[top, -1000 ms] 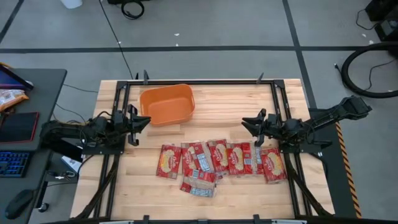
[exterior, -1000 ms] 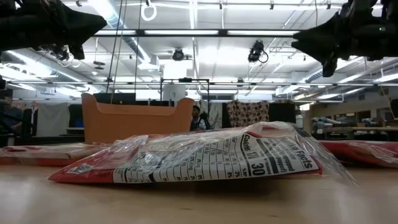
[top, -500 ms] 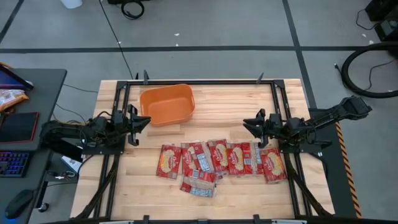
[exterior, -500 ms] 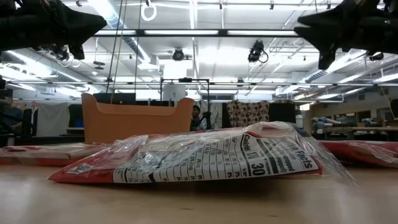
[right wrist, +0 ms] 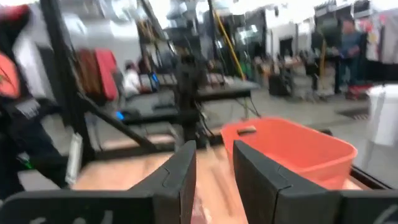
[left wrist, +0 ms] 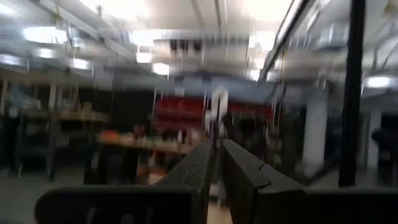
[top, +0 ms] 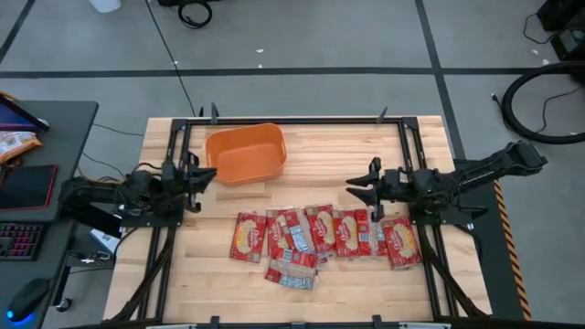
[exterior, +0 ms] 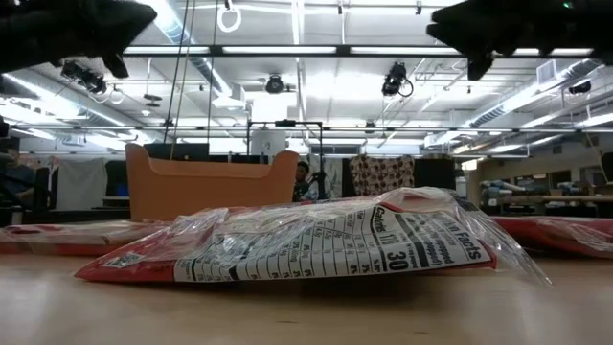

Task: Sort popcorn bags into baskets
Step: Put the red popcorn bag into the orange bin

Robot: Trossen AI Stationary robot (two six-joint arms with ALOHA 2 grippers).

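Observation:
Several red popcorn bags (top: pixel 324 233) lie flat in a row across the table's near half, some overlapping at their edges. One more bag (top: pixel 291 271) lies nearer, label side up, and fills the low view (exterior: pixel 316 244). The orange tub (top: pixel 245 153) stands on the far left part of the table and also shows in the low view (exterior: pixel 211 187) and the right wrist view (right wrist: pixel 292 146). My left gripper (top: pixel 216 175) is shut and hovers just near-left of the tub. My right gripper (top: pixel 350 192) is open by a narrow gap and hovers above the table, just beyond the row's right part.
A black metal frame (top: pixel 407 151) runs around the tabletop. Bare wood lies between the tub and the row of bags (top: pixel 311 178). A desk with a keyboard and other items (top: pixel 27 183) stands left of the table. People and shelves show in the room beyond.
My right gripper has moved toward the table's left edge, out over the bare wood, and has risen a little. My left arm has also risen slightly. The bags and the tub have stayed where they were.

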